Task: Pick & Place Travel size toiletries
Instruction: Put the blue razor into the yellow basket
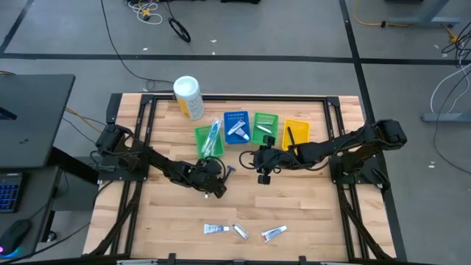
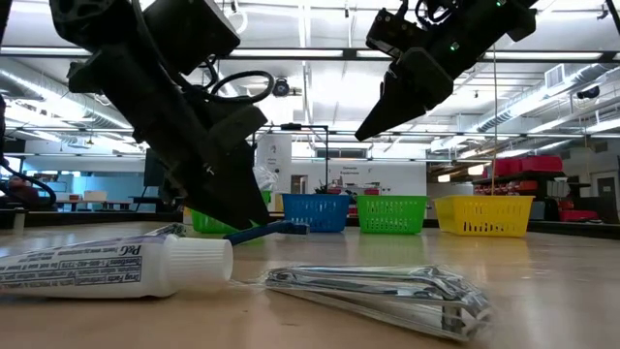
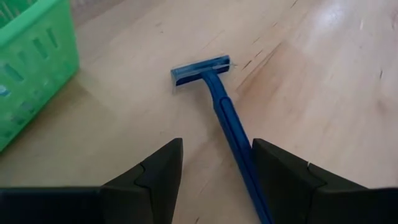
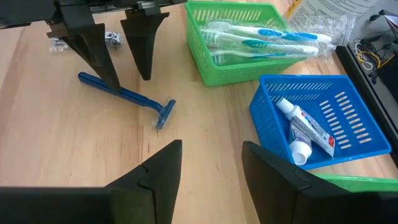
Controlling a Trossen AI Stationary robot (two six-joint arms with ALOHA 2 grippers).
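**Left gripper straddling a blue razor on the table**

Right now the left gripper [image 1: 218,184] is hanging low over the middle of the wooden table [image 1: 309,206], its two fingers spread apart on either side of a blue razor [image 4: 127,96]. The razor is lying flat on the wood, its head pointing toward the bins, and nothing is gripping it yet; in the left wrist view the handle is running close along one finger [image 3: 292,180], and I cannot tell whether they are touching.

The right gripper [image 1: 263,171] is hovering just beside it, toward the bins, fingers parted and holding nothing.

Along the far side a row of bins is sitting: a green bin [image 4: 233,46] holding wrapped toothbrushes [image 4: 267,34], a blue bin [image 4: 348,118] with two toothpaste tubes [image 4: 305,127] lying inside, a second green bin [image 1: 265,125], and a yellow bin [image 1: 298,132] with a dark item in it. A white canister [image 1: 188,96] is standing near the far edge.

Well apart from both arms, near the front edge, more toiletries are waiting: a toothpaste tube with a white cap [image 2: 116,264] and, touching its cap end, a silvery packet [image 2: 387,291].
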